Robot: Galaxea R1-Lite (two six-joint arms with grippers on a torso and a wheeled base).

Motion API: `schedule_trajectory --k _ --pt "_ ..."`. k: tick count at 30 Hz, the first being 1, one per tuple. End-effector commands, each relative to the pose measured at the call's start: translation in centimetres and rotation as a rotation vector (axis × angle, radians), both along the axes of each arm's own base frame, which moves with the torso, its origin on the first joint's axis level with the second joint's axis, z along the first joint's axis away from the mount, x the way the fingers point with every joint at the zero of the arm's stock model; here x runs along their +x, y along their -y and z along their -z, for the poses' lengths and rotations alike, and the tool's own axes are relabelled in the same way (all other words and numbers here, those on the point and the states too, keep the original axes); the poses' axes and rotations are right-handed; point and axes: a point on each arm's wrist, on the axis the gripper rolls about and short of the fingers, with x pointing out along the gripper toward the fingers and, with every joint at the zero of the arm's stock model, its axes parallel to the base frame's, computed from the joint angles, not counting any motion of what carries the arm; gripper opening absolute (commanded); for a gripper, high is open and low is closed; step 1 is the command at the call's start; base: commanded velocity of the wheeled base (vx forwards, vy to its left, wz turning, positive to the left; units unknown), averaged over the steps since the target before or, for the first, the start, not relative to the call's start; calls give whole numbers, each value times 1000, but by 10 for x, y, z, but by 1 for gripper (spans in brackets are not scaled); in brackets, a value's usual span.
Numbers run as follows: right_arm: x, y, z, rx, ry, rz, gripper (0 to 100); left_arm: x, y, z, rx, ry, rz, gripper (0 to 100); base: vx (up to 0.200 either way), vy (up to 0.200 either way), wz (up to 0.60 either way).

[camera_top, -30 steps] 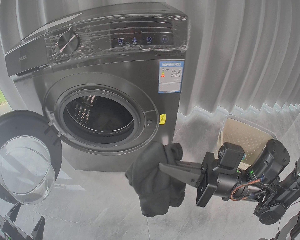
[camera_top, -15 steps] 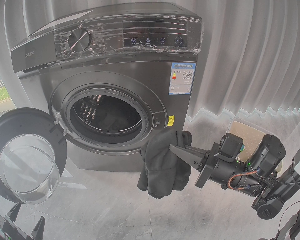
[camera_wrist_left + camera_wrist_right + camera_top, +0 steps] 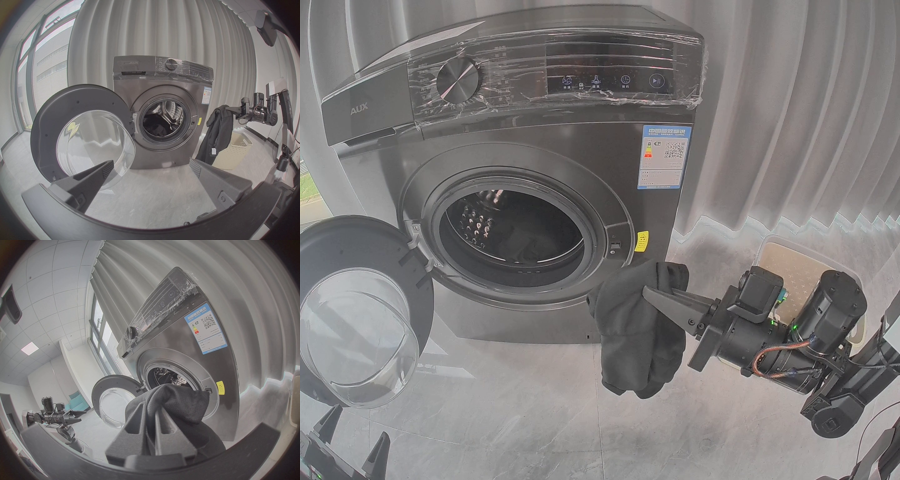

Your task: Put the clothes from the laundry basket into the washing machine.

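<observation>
Hanging dark garment [image 3: 637, 337], right gripper [image 3: 647, 292] fingers [image 3: 675, 305] clamped, beside washing machine [image 3: 562, 150] rim

A long, pale grey curtain [image 3: 800, 112] hangs in soft folds across the back of the room. Its bottom edge comes down to the floor [image 3: 519, 412]. The floor is made of big grey tiles with cloudy marks, and it is shiny. On one side there are tall windows [image 3: 22, 93] with dark frames. Daylight comes in through them, and a building [image 3: 51, 62] shows outside. The ceiling [image 3: 53, 287] is made of white squares. One square is a bright light [image 3: 30, 348]. The far wall [image 3: 47, 380] is white, with something blue-green [image 3: 76, 399] low beside it.
</observation>
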Motion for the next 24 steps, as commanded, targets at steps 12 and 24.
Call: schedule_trajectory --k 12,24 --pt "1 0 -1 5 1 1 0 1 0 5 1 -18 -1 100 0 0 0" --pt "3 -2 -4 21 8 12 0 1 0 5 1 -18 1 100 0 0 150"
